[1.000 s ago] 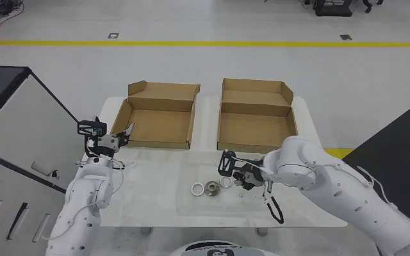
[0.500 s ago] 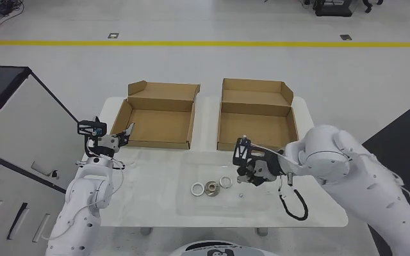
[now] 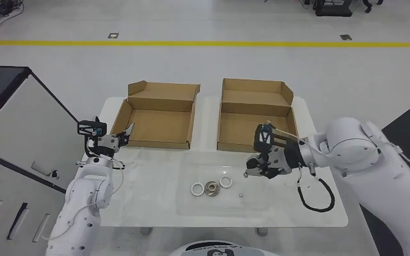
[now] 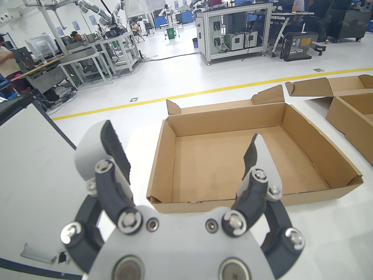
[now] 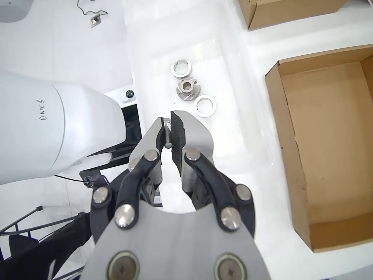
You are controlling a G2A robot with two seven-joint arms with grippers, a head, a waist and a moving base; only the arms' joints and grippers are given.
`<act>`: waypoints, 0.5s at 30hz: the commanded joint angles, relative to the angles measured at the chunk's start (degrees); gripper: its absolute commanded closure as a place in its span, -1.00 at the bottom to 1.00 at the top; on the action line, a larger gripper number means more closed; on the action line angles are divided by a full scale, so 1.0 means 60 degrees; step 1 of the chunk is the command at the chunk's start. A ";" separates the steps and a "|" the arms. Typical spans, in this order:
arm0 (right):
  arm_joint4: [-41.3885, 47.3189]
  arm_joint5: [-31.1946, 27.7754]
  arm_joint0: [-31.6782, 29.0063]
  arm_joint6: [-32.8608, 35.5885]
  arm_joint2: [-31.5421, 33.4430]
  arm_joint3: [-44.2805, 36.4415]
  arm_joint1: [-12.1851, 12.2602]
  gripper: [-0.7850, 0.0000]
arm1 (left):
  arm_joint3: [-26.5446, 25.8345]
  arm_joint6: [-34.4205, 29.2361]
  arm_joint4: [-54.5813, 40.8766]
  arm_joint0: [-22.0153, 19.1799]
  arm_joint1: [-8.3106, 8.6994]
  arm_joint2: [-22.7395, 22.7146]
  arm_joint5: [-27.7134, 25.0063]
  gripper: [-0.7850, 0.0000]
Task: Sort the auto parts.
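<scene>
On a clear shallow tray point(image 3: 200, 168) lie a metal ring point(image 3: 198, 189), a flanged hub point(image 3: 211, 188) and a second ring point(image 3: 225, 182); the right wrist view shows the same ring point(image 5: 181, 68), hub point(image 5: 188, 87) and ring point(image 5: 205, 105). My right gripper point(image 3: 249, 172) point(image 5: 167, 119) hangs over the tray's right part, shut on a small threaded bolt point(image 5: 167, 135), just in front of the right cardboard box point(image 3: 256, 131) point(image 5: 329, 147). My left gripper point(image 3: 125, 134) point(image 4: 183, 152) stands open and empty at the near left corner of the left cardboard box point(image 3: 157, 125) point(image 4: 247, 158).
Both boxes have nothing in them, and their lids are folded back toward the far table edge. A tiny loose piece point(image 3: 241, 192) lies on the tray near the rings. A black cable point(image 3: 317, 198) loops from the right arm over the table's right front.
My right gripper has risen higher above the tray, with the bolt in it. The left arm has kept still.
</scene>
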 commanded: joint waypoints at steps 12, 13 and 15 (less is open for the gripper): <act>0.3264 0.0097 0.0481 0.0098 0.0108 0.0950 0.0255 1.00 | 0.0000 0.0000 0.0000 0.0000 0.0000 0.0000 0.0000 -1.00; 0.3526 0.0140 0.0524 0.0140 0.0072 0.1018 0.0267 1.00 | 0.0000 0.0000 0.0000 0.0000 0.0000 0.0000 0.0000 -1.00; 0.3971 0.0208 0.0635 0.0209 0.0007 0.1117 0.0289 1.00 | 0.0000 0.0000 0.0000 0.0000 0.0000 0.0000 0.0000 -1.00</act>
